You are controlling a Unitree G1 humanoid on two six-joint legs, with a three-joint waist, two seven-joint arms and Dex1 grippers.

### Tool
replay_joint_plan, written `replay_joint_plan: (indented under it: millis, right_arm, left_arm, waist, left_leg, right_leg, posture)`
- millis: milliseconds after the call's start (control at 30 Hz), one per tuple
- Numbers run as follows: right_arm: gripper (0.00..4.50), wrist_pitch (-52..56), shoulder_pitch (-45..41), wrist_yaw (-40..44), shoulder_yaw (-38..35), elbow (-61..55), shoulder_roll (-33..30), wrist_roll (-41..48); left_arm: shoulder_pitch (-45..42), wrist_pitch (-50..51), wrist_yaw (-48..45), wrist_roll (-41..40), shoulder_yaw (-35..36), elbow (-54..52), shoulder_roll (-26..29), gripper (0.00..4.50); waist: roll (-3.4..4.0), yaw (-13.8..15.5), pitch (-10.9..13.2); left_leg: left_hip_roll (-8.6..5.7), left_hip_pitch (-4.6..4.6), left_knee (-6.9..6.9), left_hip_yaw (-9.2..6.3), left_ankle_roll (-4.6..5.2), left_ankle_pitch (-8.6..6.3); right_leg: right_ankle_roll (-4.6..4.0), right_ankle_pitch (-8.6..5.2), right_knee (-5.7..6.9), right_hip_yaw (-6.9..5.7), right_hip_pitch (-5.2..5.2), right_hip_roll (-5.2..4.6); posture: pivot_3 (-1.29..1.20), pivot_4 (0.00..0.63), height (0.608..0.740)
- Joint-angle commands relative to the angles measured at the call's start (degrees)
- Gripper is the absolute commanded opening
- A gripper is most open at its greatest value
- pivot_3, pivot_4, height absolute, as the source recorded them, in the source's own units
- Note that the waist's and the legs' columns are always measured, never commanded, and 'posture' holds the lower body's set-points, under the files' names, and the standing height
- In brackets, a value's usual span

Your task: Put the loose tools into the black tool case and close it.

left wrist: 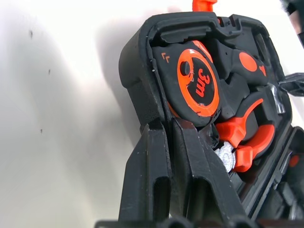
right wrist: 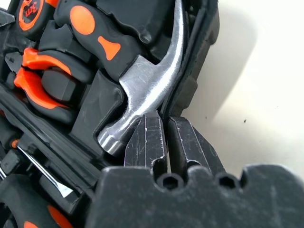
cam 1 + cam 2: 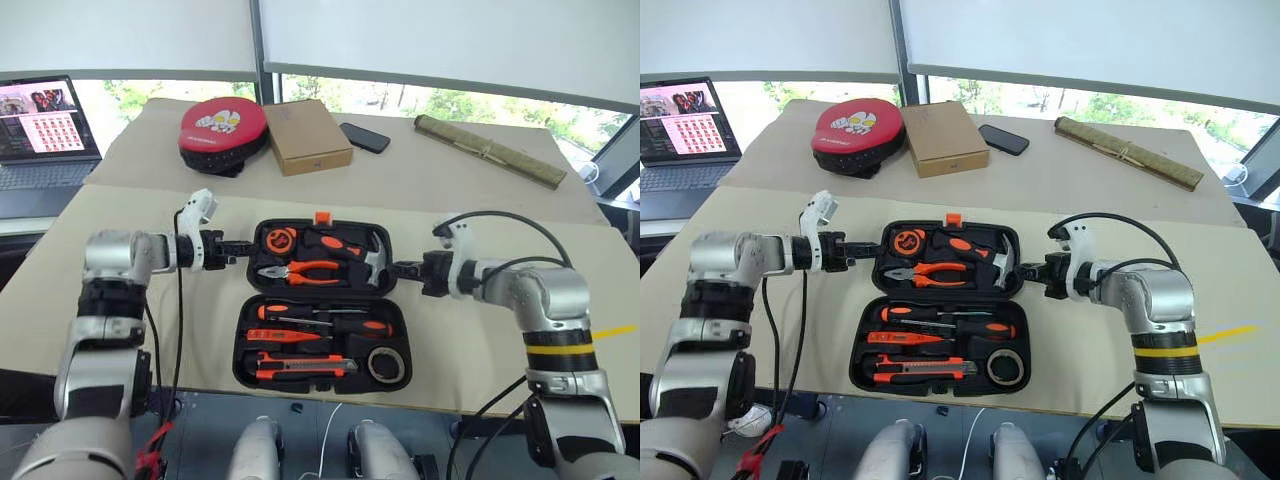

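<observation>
- Black plastic clamshell tool case (image 3: pixel 322 312) lies open and flat on the tan table (image 3: pixel 470 330), its far half carrying an orange latch (image 3: pixel 322 217) on the far rim.
- Near half of the case holds two long screwdrivers with black-and-orange handles (image 3: pixel 330 322), a small all-orange screwdriver (image 3: pixel 290 336), a black-and-orange utility knife (image 3: pixel 305 368) and a small grey tape roll (image 3: pixel 384 364).
- Far half holds a round tape measure (image 1: pixel 197 83), orange-handled pliers (image 3: pixel 300 270) and a steel hammer (image 2: pixel 142 90).
- Left gripper (image 3: pixel 238 247) has its fingers pinched on the far half's left wall (beside the tape measure).
- Right gripper (image 3: pixel 398 268) is clamped on that half's right wall, beside the hammer head.
</observation>
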Motion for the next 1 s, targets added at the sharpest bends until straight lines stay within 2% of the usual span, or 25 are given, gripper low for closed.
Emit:
replay_joint_plan:
  millis: [33,200,367,567,733,767,800,833,867,933,1000]
  right_arm:
    - [0.01,-6.0,1.8,-0.9,-3.0,-9.6,0.7,1.3]
    - [0.01,-15.6,7.8,-2.6,-2.8,-17.6,1.2,-1.9]
    - [0.01,-27.7,15.4,-2.1,-0.6,-23.7,-0.4,-8.1]
    - [0.01,-47.3,25.5,0.7,1.9,-25.6,-2.9,-16.6]
    - [0.01,-68.7,36.7,3.9,3.0,-25.5,-7.5,-25.2]
    - [0.39,-73.1,38.9,4.4,2.4,-25.4,-8.5,-26.5]
    - [0.78,-77.1,40.8,4.7,1.9,-25.2,-9.3,-27.6]
    - [0.97,-81.9,42.8,4.6,1.1,-24.7,-10.3,-29.5]
    - [1.29,-85.2,44.3,4.3,0.5,-24.4,-10.9,-30.7]
    - [2.02,-93.1,49.0,3.8,-1.8,-23.6,-12.8,-34.5]
    - [2.62,-92.8,54.6,4.7,-5.8,-25.3,-13.3,-32.0]
  left_arm:
    - [2.2,-11.0,-0.1,-3.0,2.4,-12.8,-2.7,0.0]
    - [9.9,-27.1,4.5,3.7,0.0,-23.0,-3.3,0.0]
    - [18.0,-36.9,9.1,8.6,-1.5,-29.2,-3.5,0.0]
    - [24.8,-52.1,17.6,16.1,0.7,-26.0,-3.0,0.0]
    - [32.9,-60.4,21.2,17.7,3.6,-25.4,-1.5,0.0]
    - [34.6,-60.5,21.9,17.4,4.5,-25.8,-1.4,0.0]
    - [36.0,-60.5,22.4,16.8,5.3,-26.3,-1.3,0.38]
    - [37.7,-61.0,22.9,16.7,6.0,-26.9,-1.2,0.77]
    - [39.0,-61.5,23.2,16.6,6.4,-27.5,-1.0,0.96]
    - [43.3,-63.1,23.9,17.1,8.4,-29.3,-0.4,1.8]
    - [49.1,-60.4,23.9,15.1,12.8,-32.6,0.3,2.45]
  waist:
    - [0.0,0.2,0.0]
    - [0.0,0.2,0.0]
    - [0.0,0.2,0.0]
    - [0.01,0.5,0.0]
    - [0.05,0.0,0.0]
    - [0.05,-0.1,0.0]
    - [0.11,-0.1,-0.1]
    - [0.13,-0.2,-0.1]
    - [0.12,-0.5,-0.1]
    - [0.12,-0.9,-0.1]
    - [0.11,-0.9,-0.1]
  left_leg:
    - [0.0,0.0,0.01,0.01,0.0,0.0]
    - [0.0,-0.04,0.0,0.0,0.0,0.0]
    - [0.0,-0.04,-0.05,0.03,0.0,0.0]
    - [-0.01,0.07,-0.04,0.04,0.0,-0.01]
    - [0.01,0.33,-0.15,0.09,0.0,-0.01]
    - [0.02,0.41,-0.18,0.1,0.0,-0.01]
    - [0.02,0.44,-0.18,0.11,0.0,-0.01]
    - [0.02,0.45,-0.19,0.13,-0.01,-0.01]
    - [0.02,0.51,-0.2,0.14,-0.01,-0.01]
    - [0.08,0.63,-0.27,0.17,-0.03,0.0]
    - [0.08,0.76,-0.34,0.15,-0.08,0.03]
  right_leg:
    - [0.0,0.0,0.0,0.0,0.0,0.0]
    - [0.01,0.01,-0.04,0.01,-0.02,0.0]
    - [0.01,0.0,-0.06,0.04,-0.04,0.01]
    - [0.01,0.0,-0.09,0.04,0.06,-0.01]
    - [0.0,0.0,-0.08,0.13,0.19,0.01]
    - [0.0,-0.01,-0.08,0.14,0.23,0.01]
    - [0.0,-0.01,-0.07,0.14,0.25,0.01]
    - [0.0,-0.01,-0.08,0.16,0.25,0.01]
    - [0.0,-0.01,-0.08,0.17,0.29,0.01]
    - [-0.05,-0.03,-0.07,0.18,0.31,0.06]
    - [-0.1,-0.06,-0.07,0.2,0.34,0.08]
  posture:
    - [0.0,0.15,0.74]
    - [0.0,0.15,0.74]
    - [0.0,0.15,0.74]
    - [0.0,0.15,0.74]
    - [0.0,0.15,0.74]
    - [0.0,0.15,0.74]
    - [0.0,0.15,0.74]
    - [0.0,0.15,0.74]
    - [0.0,0.15,0.74]
    - [0.0,0.15,0.74]
    - [0.0,0.15,0.74]
